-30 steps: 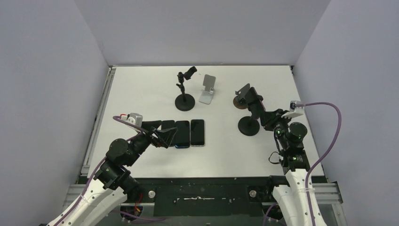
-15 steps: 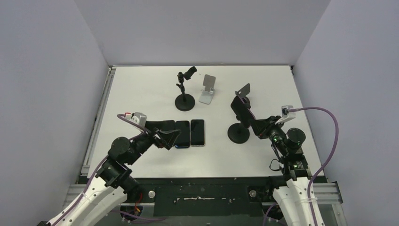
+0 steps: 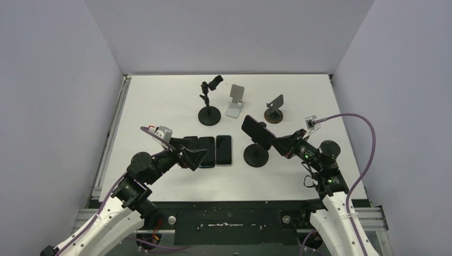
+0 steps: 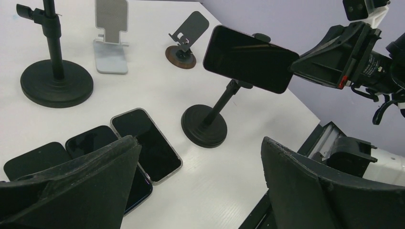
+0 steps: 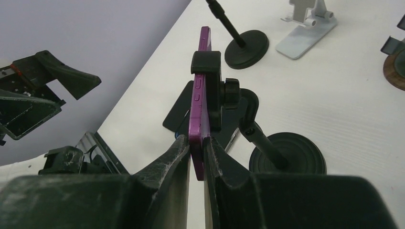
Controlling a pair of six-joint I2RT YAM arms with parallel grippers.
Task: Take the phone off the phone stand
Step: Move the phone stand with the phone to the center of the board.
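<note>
**Phone (image 3: 257,132) clamped in phone stand (image 3: 256,156)**

Purple-edged with a dark screen, the phone sits sideways in the black round-based stand's clamp, near three flat phones (image 3: 207,151). The right gripper (image 5: 197,152) pinches the phone's edge. The left gripper (image 4: 200,143) gapes wide, empty.

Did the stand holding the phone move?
Yes. The phone stand slid left, toward the phones lying flat, with the right gripper shut on its phone.
</note>
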